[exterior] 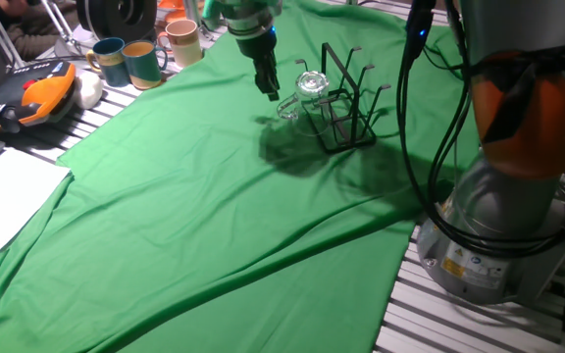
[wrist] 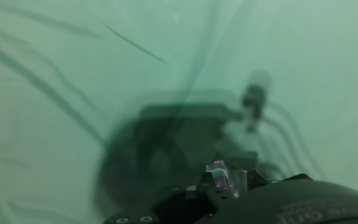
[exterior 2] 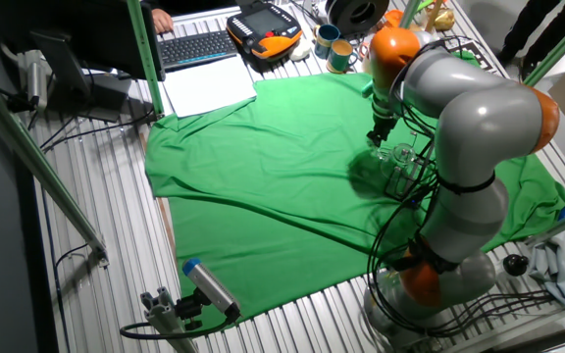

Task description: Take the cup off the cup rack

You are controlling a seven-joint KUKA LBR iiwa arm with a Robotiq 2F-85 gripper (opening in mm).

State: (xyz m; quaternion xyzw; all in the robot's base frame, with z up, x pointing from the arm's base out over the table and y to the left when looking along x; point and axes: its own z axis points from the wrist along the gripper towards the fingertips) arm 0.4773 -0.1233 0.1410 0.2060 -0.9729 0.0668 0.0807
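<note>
The clear glass cup (exterior: 308, 88) hangs on the left side of the black wire cup rack (exterior: 349, 106), which stands on the green cloth; its handle points down to the left. My gripper (exterior: 268, 86) points down just left of the cup, close to it, and I cannot tell if it touches the cup. Its fingers look like one dark bar, so their gap does not show. In the other fixed view the gripper (exterior 2: 379, 132) is just left of the cup (exterior 2: 401, 154) and the rack (exterior 2: 412, 169). The hand view is blurred: green cloth and a dark shadow.
The green cloth (exterior: 194, 216) covers the table. Teal-and-tan mugs (exterior: 126, 61) and a pinkish cream mug (exterior: 183, 41) stand at the back left. An orange-black pendant (exterior: 27, 96) and white paper (exterior: 3, 201) lie at the left. The arm's base (exterior: 503, 226) stands at the right.
</note>
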